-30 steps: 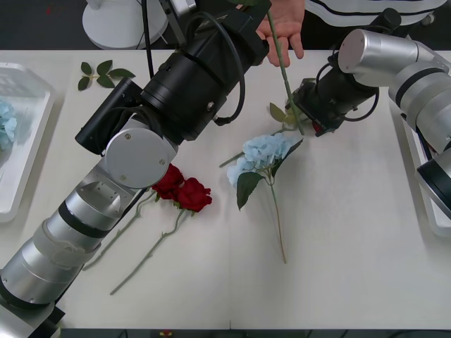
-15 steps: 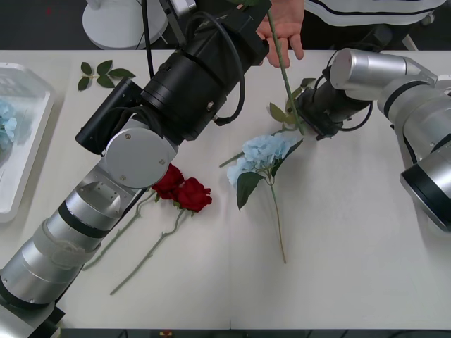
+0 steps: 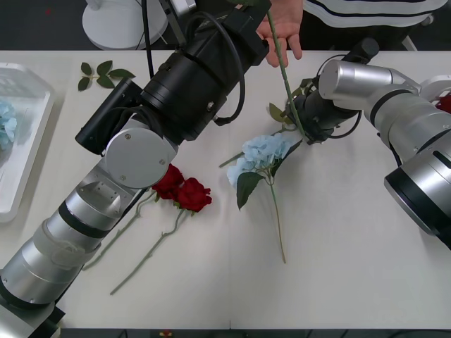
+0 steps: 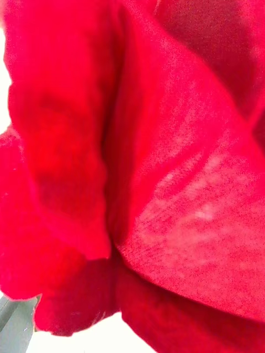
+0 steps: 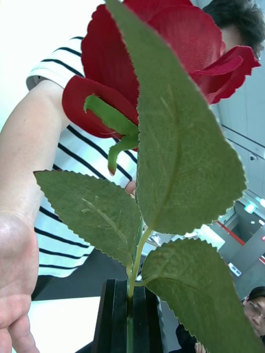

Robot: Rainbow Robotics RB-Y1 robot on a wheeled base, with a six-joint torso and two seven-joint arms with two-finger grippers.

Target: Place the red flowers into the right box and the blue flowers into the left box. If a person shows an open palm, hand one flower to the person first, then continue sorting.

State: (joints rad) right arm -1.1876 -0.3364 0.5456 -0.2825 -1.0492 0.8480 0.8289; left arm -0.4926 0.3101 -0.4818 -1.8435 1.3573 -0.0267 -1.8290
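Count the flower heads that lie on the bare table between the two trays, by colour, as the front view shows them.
Red roses: 2
Blue flowers: 1
Total: 3

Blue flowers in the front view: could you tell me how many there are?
2 blue flowers: one lies mid-table; one sits in the left box, partly cropped. Arms may hide others.
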